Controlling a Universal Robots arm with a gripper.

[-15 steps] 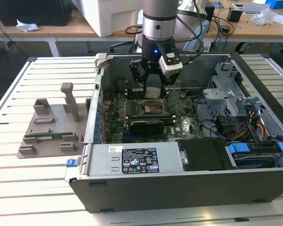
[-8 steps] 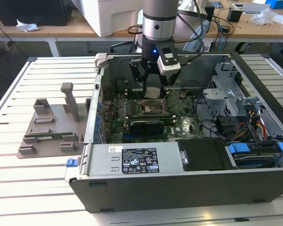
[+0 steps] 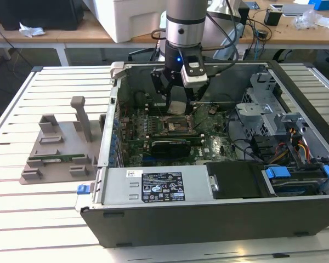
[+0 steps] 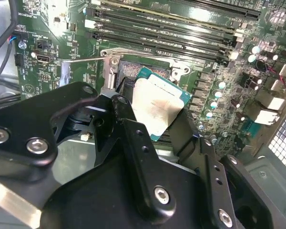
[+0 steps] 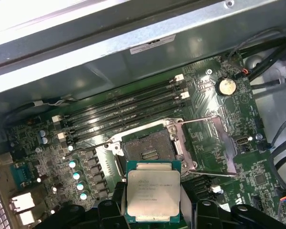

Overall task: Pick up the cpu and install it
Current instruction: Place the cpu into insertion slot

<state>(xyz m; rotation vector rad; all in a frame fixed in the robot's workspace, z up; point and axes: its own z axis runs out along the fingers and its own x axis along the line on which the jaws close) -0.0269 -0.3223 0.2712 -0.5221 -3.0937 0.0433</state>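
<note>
The cpu is a flat square chip with a silvery top and green edge, held between my black fingers. My gripper is shut on it, hanging inside the open computer case just above the motherboard. The chip hovers over the open black socket, whose metal load frame is swung open to one side. In the exterior view the cpu sits directly above the socket, apart from it.
The open case holds memory slots, a coin battery, cables and a drive cage at the exterior view's right. A grey fixture with a green memory stick lies on the slatted table at the exterior view's left.
</note>
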